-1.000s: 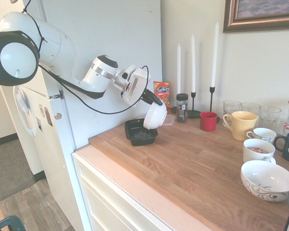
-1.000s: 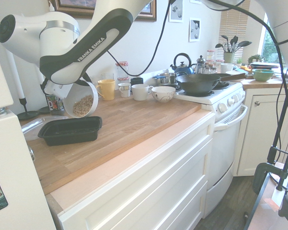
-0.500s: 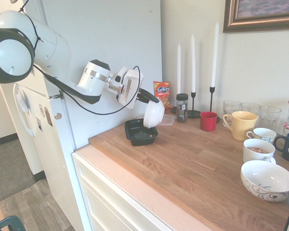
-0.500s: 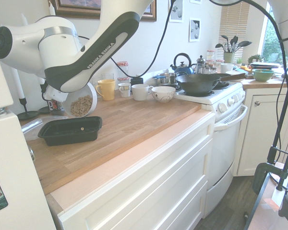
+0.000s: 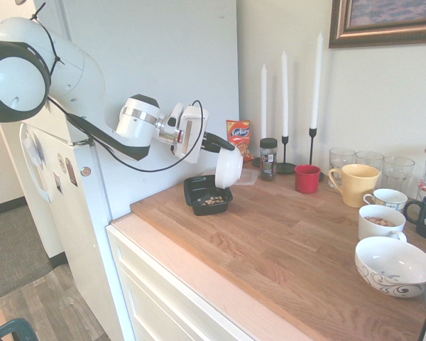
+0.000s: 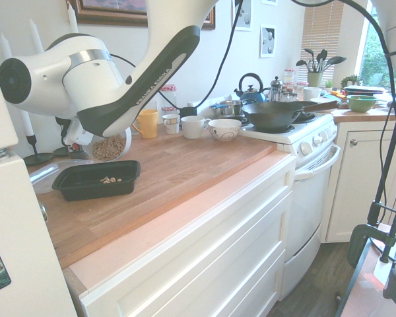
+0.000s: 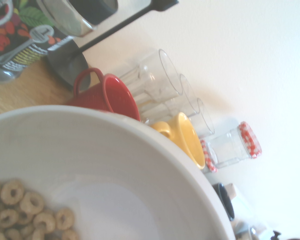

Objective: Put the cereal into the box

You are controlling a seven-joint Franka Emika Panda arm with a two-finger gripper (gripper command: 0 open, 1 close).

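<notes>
My gripper point(image 5: 213, 145) is shut on the rim of a white bowl point(image 5: 228, 168), held tipped on its side just above the far end of the box point(image 5: 196, 187), a shallow black tray on the wooden counter. Ring-shaped tan cereal point(image 6: 108, 147) still fills the lower side of the bowl point(image 6: 122, 135). A small scatter of cereal point(image 5: 213, 201) lies inside the box point(image 6: 92, 190), seen in the second exterior view as cereal pieces point(image 6: 109, 179). The wrist view shows the bowl's inside point(image 7: 120, 170) with cereal rings point(image 7: 20, 210) in it.
Behind the box stand an orange snack bag point(image 5: 238, 135), a dark jar point(image 5: 268, 158) and tall candlesticks point(image 5: 314, 78). A red mug point(image 5: 307, 178), yellow mug point(image 5: 356, 183), glasses, a bowl and several more mugs fill the counter's right. A fridge wall point(image 5: 163, 71) rises beside the box.
The bowl has tipped further and drawn back a little over the box. Cereal has dropped from it: the box held almost none before and now holds a small scatter.
</notes>
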